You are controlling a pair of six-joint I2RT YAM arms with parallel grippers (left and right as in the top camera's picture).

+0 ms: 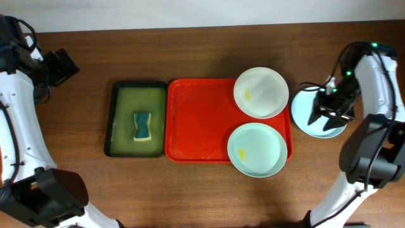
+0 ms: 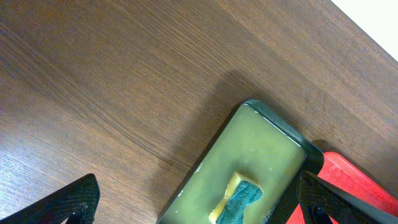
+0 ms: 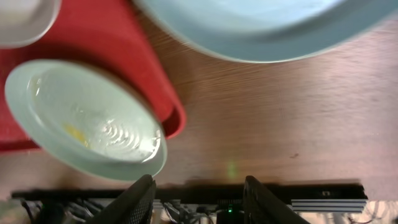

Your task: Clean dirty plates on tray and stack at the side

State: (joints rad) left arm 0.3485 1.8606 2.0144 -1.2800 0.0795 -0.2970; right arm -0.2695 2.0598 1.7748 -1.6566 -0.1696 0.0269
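Observation:
The red tray (image 1: pixel 196 120) lies mid-table. A white plate (image 1: pixel 261 92) with a yellow smear sits on its far right corner. A pale blue-green plate (image 1: pixel 256 149) with a yellow smear sits on its near right corner and overhangs the rim. A third pale blue-green plate (image 1: pixel 302 117) lies on the table right of the tray. My right gripper (image 1: pixel 330 114) hovers over that plate. In the right wrist view it (image 3: pixel 199 199) is open and empty, with that plate (image 3: pixel 261 31) and the smeared one (image 3: pixel 81 118) in sight. My left gripper (image 1: pixel 60 63) is open (image 2: pixel 199 205), far left.
A dark green tray (image 1: pixel 120 120) of yellowish liquid stands against the red tray's left side, with a blue and yellow sponge (image 1: pixel 143 125) in it. The sponge (image 2: pixel 239 199) and green tray (image 2: pixel 261 143) also show in the left wrist view.

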